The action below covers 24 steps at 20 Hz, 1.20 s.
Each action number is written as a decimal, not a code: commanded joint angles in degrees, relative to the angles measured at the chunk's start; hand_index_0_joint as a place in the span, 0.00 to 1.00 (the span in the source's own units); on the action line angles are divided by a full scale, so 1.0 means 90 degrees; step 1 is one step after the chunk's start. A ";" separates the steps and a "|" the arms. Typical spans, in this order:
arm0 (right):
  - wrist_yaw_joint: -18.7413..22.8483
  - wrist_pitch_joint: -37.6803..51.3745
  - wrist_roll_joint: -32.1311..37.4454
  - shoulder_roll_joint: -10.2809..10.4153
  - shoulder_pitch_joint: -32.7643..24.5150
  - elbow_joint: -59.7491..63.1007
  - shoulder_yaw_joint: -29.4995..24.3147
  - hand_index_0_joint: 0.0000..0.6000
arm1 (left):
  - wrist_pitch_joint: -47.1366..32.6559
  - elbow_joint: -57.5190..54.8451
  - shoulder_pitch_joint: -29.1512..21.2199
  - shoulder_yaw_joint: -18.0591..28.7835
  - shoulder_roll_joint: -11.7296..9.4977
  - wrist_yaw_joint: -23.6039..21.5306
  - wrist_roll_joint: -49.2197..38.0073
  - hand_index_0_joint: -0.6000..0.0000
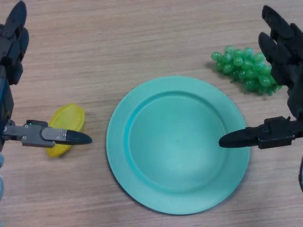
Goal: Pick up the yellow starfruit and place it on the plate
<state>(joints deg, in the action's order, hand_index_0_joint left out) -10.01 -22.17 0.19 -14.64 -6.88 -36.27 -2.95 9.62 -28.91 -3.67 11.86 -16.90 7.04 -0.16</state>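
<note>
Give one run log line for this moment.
starfruit: on table, not grasped | plate: empty | left hand: open above starfruit | right hand: open

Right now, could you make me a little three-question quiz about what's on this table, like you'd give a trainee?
1. True or false: the yellow starfruit already lies on the plate.
2. Which hand is nearer the starfruit: the left hand or the right hand?
3. Multiple choice: the green grapes lie
A. on the plate
B. on the wooden table, beyond the plate's right side
C. in the left hand

Key
1. False: it lies on the table, left of the plate, partly under the left thumb.
2. The left hand; its fingers are open and hold nothing.
3. B, close beside the open right hand.
</note>
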 commanded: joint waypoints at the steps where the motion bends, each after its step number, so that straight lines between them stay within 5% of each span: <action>1: -0.0014 0.1031 0.0097 -0.0168 -0.0111 -0.0362 -0.0386 0.00 | -0.0911 -0.0328 -0.0183 0.0352 -0.0213 -0.0184 0.0402 1.00; 10: -0.0028 0.1121 0.0150 -0.0169 -0.0089 -0.0182 -0.0420 0.00 | -0.0952 -0.0312 -0.0051 0.0318 -0.0118 -0.0245 0.0213 1.00; 15: -0.0099 0.1187 0.0095 -0.0070 0.0209 -0.0152 -0.0345 0.00 | -0.0751 0.0203 -0.0303 0.0318 -0.0295 -0.0122 0.0529 1.00; 24: -0.0054 0.0692 0.0500 -0.0113 0.0304 -0.0375 -0.0511 0.00 | 0.0222 0.1079 -0.0234 -0.0211 -0.0238 0.0039 0.2636 1.00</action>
<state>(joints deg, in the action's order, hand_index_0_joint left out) -11.47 -21.16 2.66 -14.62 -2.71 -35.65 -4.57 15.25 -15.99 -4.68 6.93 -17.21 9.20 21.82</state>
